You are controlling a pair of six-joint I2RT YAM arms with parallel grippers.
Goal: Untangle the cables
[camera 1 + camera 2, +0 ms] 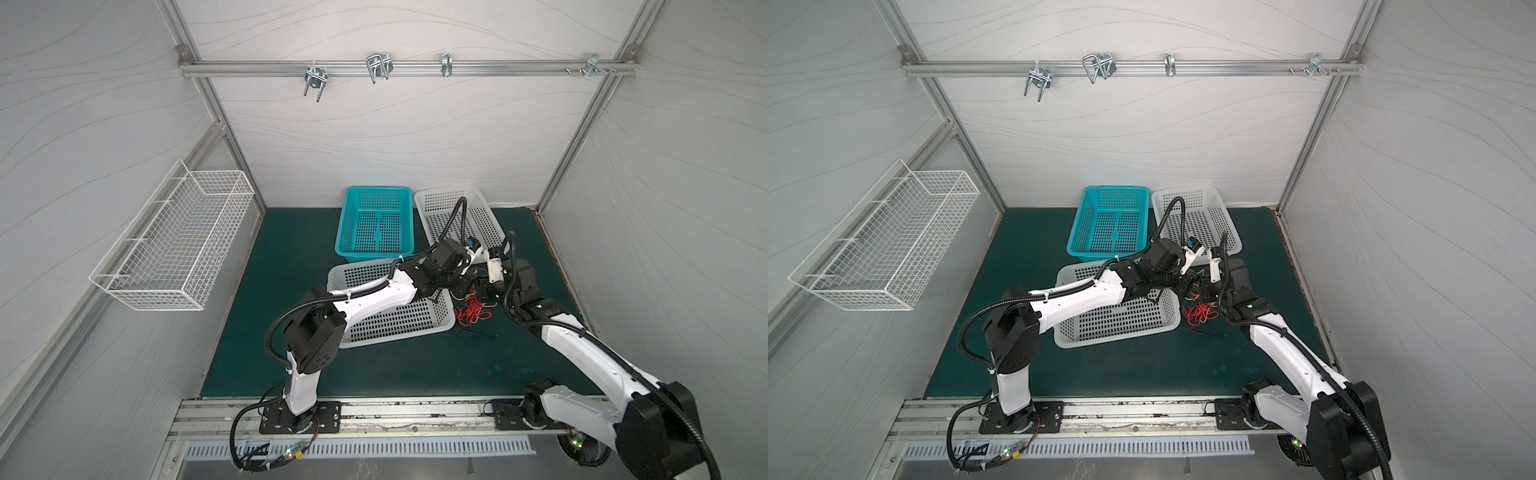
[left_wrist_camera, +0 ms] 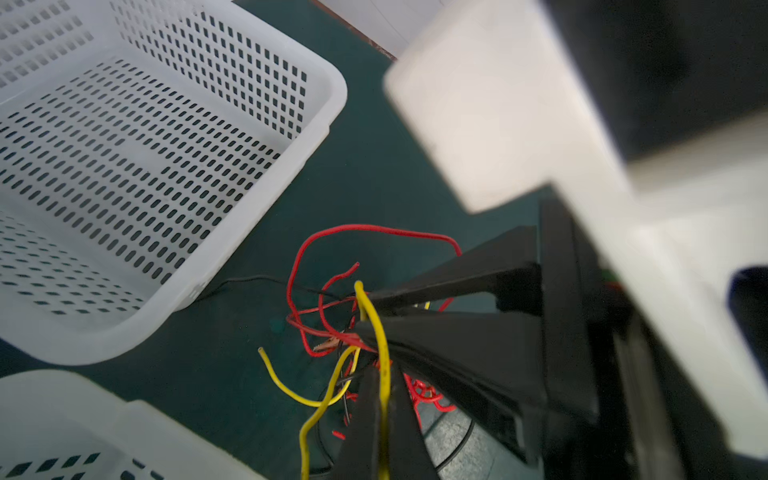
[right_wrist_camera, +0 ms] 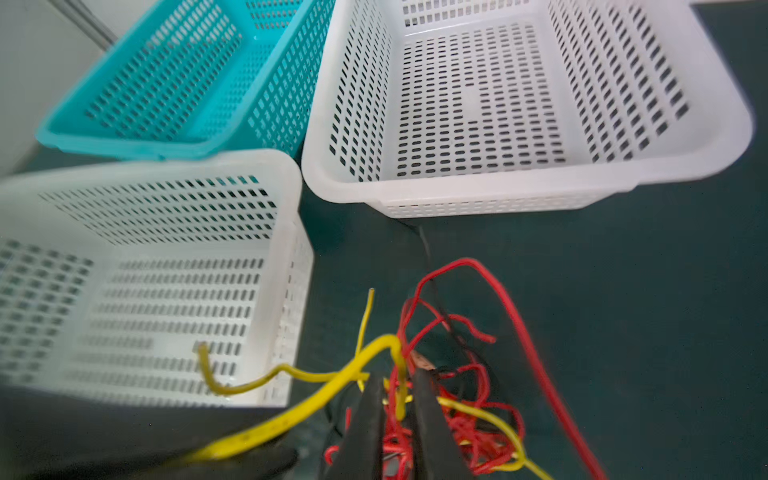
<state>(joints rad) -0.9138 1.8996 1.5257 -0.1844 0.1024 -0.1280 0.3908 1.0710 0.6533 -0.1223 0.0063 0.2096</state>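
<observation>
Cables [image 1: 471, 309] heaped a little right of the mat's [image 1: 415, 365] middle, beside a white basket [image 1: 451, 322]. Left gripper [image 2: 384, 374] clamps a yellow cable [image 2: 370, 307]; right gripper [image 3: 397, 374] fingers stand slightly apart around it. Best drawn out slowly, avoiding snags.

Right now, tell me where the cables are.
In both top views the cables lie on the green mat, just right of the nearest white basket.
</observation>
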